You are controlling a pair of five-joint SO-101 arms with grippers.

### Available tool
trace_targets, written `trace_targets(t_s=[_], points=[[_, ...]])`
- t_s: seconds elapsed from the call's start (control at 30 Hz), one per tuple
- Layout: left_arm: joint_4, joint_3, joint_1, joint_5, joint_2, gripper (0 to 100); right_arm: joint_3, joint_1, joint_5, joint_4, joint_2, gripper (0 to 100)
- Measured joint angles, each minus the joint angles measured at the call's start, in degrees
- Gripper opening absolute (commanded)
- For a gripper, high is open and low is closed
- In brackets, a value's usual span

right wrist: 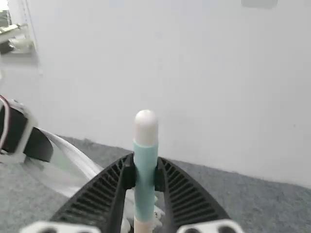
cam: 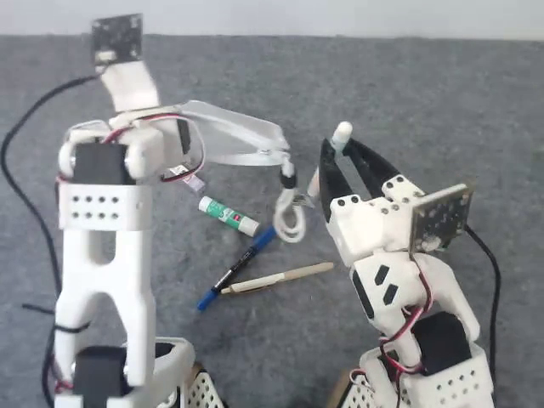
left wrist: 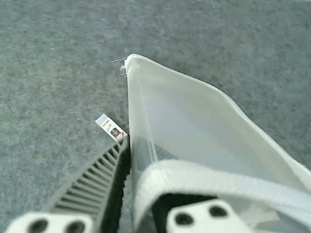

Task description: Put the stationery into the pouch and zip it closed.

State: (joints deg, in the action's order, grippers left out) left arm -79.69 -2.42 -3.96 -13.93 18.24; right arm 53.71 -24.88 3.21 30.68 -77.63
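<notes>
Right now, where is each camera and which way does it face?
High view: above, behind the arms, looking down at the table; both arms show.
Left wrist view: on left arm, facing down; left tool clamps the pouch.
Right wrist view: on right arm, facing the wall; right tool grips a marker.
Shared: the pouch, high and left wrist.

No text can be read. A small printed tag [left wrist: 111, 128] is seen just beside the pouch [left wrist: 194, 126] edge; its marks are too small to be made out. Green print is carried on the glue stick [cam: 228, 215] on the counter, also illegible.
</notes>
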Motion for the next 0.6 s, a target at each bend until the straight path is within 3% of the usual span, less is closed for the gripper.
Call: trace_targets(t_s=[0.3, 0.6], points=[[-11.52, 18.11, -0.09, 0.00, -14.42, 1, 0.00, -5.98, 0.00, -12.22, 0.00, 0.6], [-13.01, 19.69, -0.18, 0.00, -19.08, 1, 0.00, -15.30, -4.66, -21.54, 0.26, 0.6]])
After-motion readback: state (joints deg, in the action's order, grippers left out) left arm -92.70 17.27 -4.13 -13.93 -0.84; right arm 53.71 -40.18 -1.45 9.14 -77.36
